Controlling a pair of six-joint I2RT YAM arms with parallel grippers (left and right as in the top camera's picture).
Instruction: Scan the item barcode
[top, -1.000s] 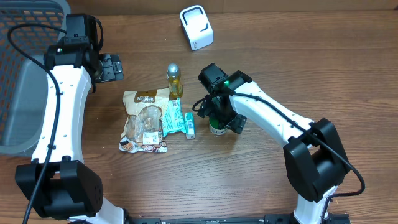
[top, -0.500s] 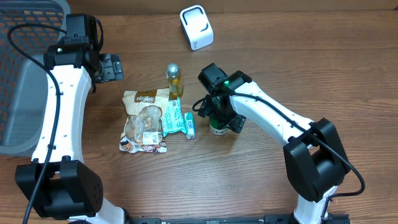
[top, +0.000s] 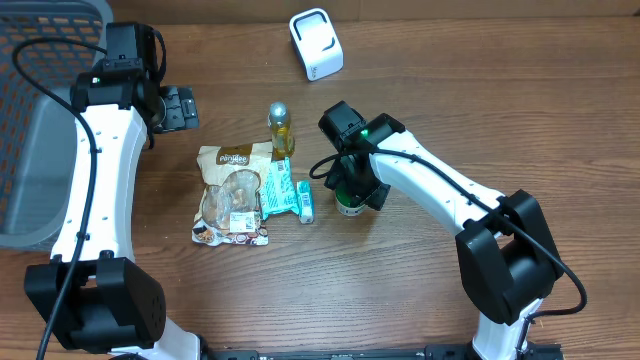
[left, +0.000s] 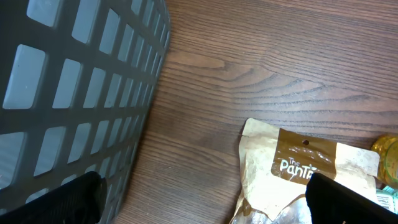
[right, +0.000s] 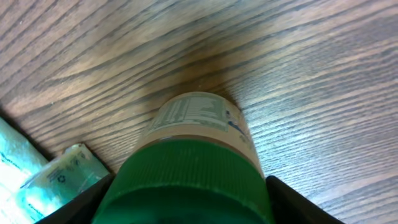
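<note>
On the wooden counter, the grey basket fills the upper left, and the left end effector beside it hangs wide and empty. At centre the right end effector has narrowed from wide onto the jar, a finger against each side of its green lid. I judge a twist of the jar's lid in place is about to start. The snack bag reads "The Pan…", while the jar's print is too small to read.
</note>
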